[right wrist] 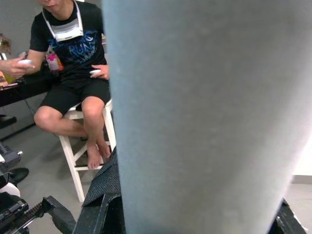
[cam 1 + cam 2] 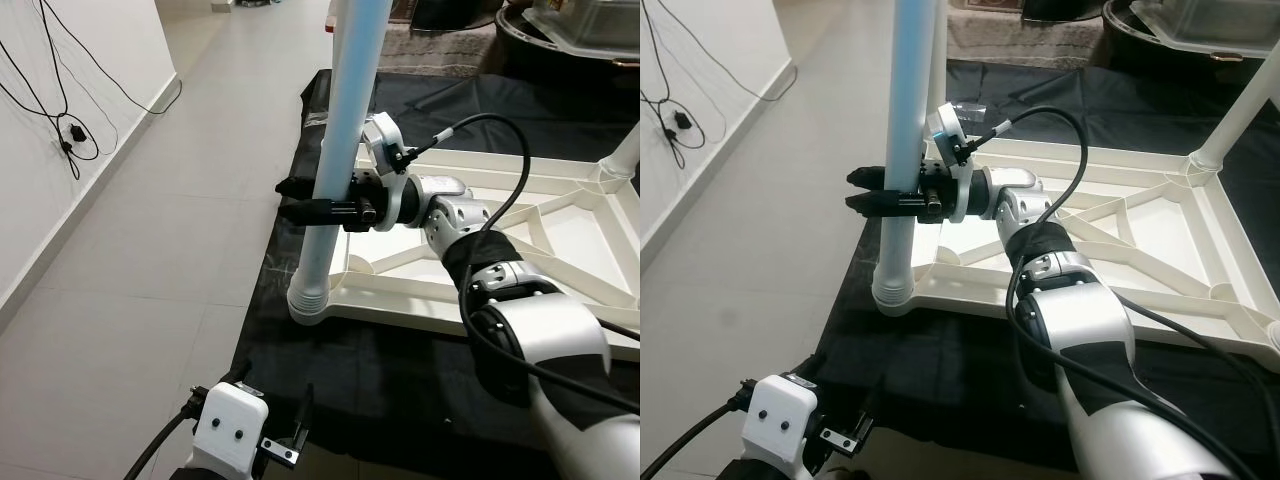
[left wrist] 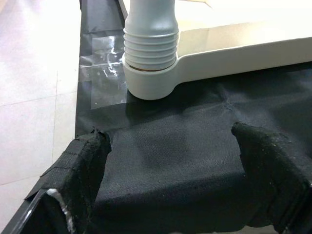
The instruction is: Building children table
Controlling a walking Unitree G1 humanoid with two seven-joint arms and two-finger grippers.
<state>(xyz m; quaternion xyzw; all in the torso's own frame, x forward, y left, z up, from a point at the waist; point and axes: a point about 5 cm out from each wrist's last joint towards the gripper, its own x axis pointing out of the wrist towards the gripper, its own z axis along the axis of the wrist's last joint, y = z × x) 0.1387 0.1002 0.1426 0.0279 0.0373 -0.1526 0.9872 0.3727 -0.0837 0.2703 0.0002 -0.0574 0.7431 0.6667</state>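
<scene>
Low at my front, my left gripper [image 2: 272, 415] hangs just above the black cloth [image 3: 185, 161], its two padded fingers [image 3: 80, 170] spread wide with nothing between them. Past those fingers, the ribbed foot of the leg [image 3: 149, 48] sits in the round corner socket [image 3: 151, 87] of the tabletop, close by a strip of clear tape [image 3: 105, 68] that lies on the cloth near its edge.

Further out, my right gripper [image 2: 297, 197] reaches across from the right and is clenched on the leg [image 2: 345, 130], one black finger on each side of the pale blue tube, about midway up the part I can see. That leg stands upright at the near left corner of the white tabletop [image 2: 560, 200], which lies underside up on the cloth with its ribs showing. A second leg [image 2: 1240, 110] rises tilted from the far right corner.

Cables [image 2: 60, 100] trail down the white wall on my left to a plug [image 2: 70, 135]. Beyond the leg, my right wrist camera catches a person [image 1: 73, 63] seated on a white stool [image 1: 78, 161].
</scene>
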